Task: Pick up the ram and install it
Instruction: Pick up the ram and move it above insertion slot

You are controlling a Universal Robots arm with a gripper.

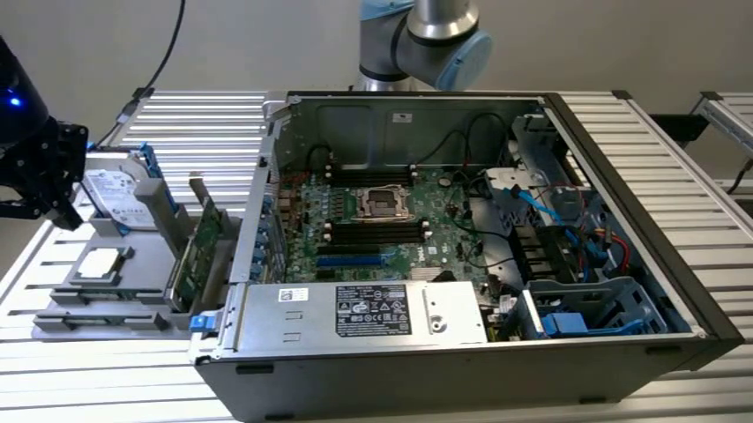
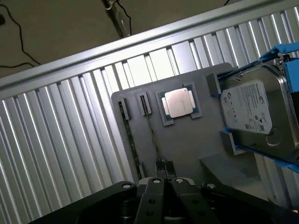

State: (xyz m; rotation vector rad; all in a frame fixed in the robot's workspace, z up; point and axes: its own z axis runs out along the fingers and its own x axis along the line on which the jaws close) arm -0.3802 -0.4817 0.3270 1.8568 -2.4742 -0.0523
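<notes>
At the exterior view's left, the jaws hover clenched and empty over the grey tray, where the ram sits in its groove near the processor. Seemingly the approach: grasping calls for opening squarely over it. Rightward stands the open case.

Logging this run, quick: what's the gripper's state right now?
Gripper: shut, holding nothing; it hovers over the grey tray, close to the ram.
</notes>
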